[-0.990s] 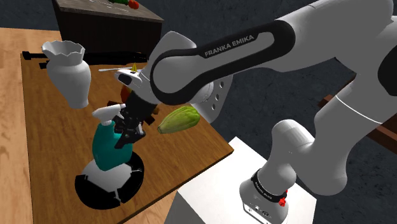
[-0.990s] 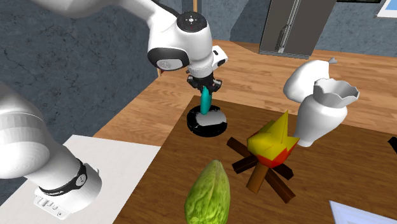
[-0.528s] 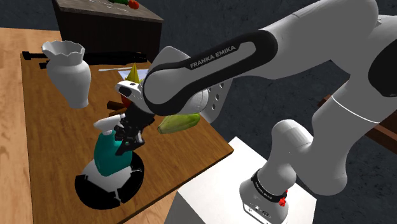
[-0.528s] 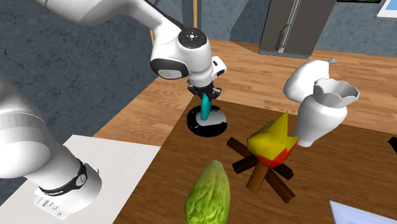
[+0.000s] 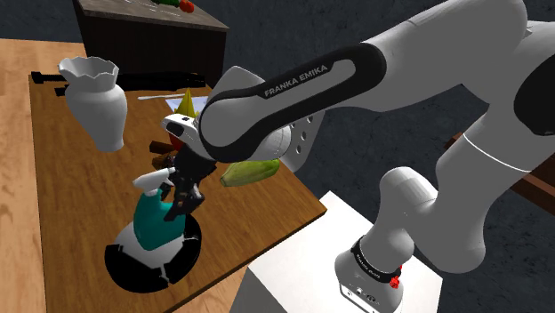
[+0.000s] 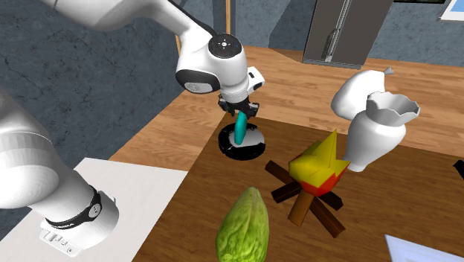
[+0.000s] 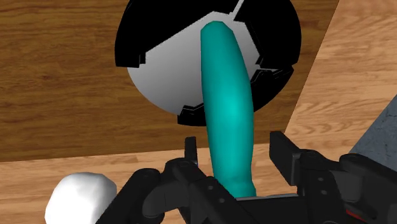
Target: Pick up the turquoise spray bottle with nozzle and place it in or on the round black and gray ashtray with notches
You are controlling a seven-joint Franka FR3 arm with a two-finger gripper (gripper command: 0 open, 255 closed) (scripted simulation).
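Turquoise bottle (image 7: 228, 102) on round notched ashtray (image 7: 159, 83)

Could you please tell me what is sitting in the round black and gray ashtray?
The turquoise spray bottle stands over the gray centre of the ashtray. The bottle's own body hides the spot beneath its base, so contact there cannot be confirmed.

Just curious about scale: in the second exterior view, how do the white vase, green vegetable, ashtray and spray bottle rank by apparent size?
1. White vase and green vegetable: alike; the vegetable sits nearest the camera, so unsure.
2. Ashtray.
3. Spray bottle.
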